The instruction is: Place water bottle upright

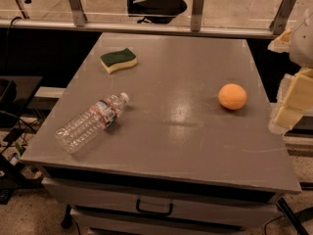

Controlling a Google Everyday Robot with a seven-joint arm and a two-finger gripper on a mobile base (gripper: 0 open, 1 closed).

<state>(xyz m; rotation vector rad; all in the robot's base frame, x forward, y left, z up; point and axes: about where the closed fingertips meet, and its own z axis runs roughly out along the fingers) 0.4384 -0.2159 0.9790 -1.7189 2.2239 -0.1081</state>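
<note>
The water bottle [91,122] lies on its side on the grey table [181,131], near the left front. It is clear and ribbed, with a blue, white and red label band. Its white cap points to the back right and its base to the front left corner. My gripper [289,105] is at the right edge of the view, beside the table's right edge and far from the bottle. It is partly cut off by the frame and holds nothing that I can see.
An orange [232,96] sits on the right part of the table. A yellow sponge with a green top [118,60] lies at the back left. A drawer with a handle [154,208] is under the tabletop. A railing [146,27] runs behind the table.
</note>
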